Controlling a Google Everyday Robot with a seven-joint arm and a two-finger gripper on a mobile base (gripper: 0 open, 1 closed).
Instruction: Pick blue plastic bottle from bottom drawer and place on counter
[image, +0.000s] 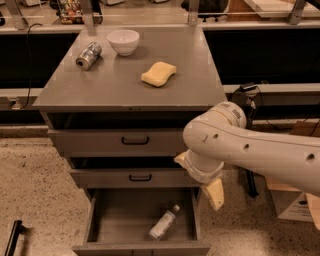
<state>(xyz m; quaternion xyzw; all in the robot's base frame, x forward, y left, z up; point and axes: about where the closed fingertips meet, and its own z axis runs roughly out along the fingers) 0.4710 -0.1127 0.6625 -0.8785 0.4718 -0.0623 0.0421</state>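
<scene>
The blue plastic bottle (163, 223) lies on its side in the open bottom drawer (107, 220), right of the middle, with its white cap pointing to the far right. My gripper (213, 194) hangs at the end of the white arm (250, 150), just outside the drawer's right edge. It is above and to the right of the bottle and holds nothing that I can see. The counter (115, 82) is the grey cabinet top above the drawers.
On the counter lie a silver can (88, 55) on its side, a white bowl (123, 41) and a yellow sponge (158, 73). Two shut drawers with black handles (135, 141) sit above the open one. A cardboard box (292, 202) stands on the floor at the right.
</scene>
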